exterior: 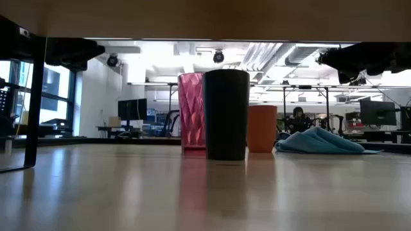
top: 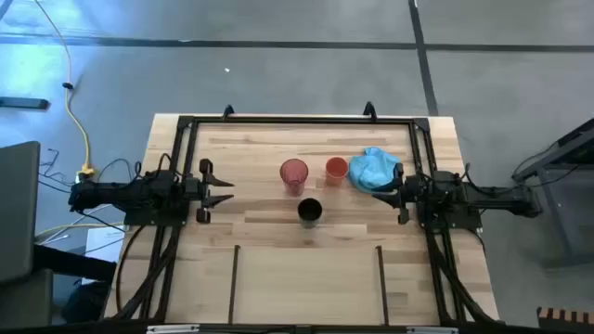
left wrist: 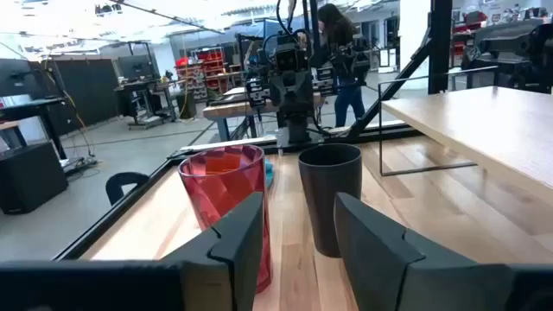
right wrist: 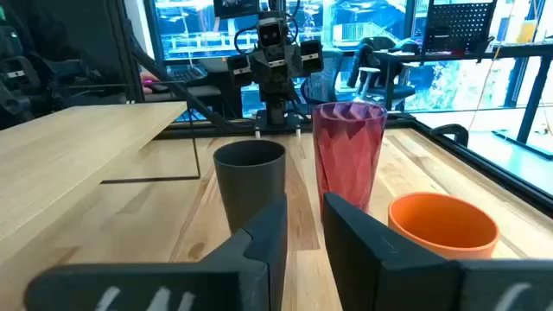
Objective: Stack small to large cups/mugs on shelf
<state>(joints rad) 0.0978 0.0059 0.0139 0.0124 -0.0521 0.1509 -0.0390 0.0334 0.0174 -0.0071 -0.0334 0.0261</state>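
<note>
Three cups stand upright on their bases mid-table: the translucent red-pink cup (top: 294, 173) (left wrist: 223, 186), the small orange cup (top: 336, 168) (right wrist: 442, 225) to its right, and the black cup (top: 310, 212) (exterior: 226, 115) nearer the near edge. The shelf (top: 306, 288) is the raised wood board at the near middle, with a thin black bar at each end. My left gripper (top: 219, 185) (left wrist: 298, 233) hovers open at the table's left, pointing at the cups. My right gripper (top: 382, 189) (right wrist: 304, 229) hovers at the right beside the orange cup, its fingers a narrow gap apart. Neither touches anything.
A light blue cloth (top: 374, 168) (exterior: 318, 141) lies crumpled right of the orange cup, under the right gripper's far side. A black frame (top: 297, 121) rims the table's far and side edges. Bare wood lies between the cups and the shelf bars (top: 232, 283) (top: 380, 283).
</note>
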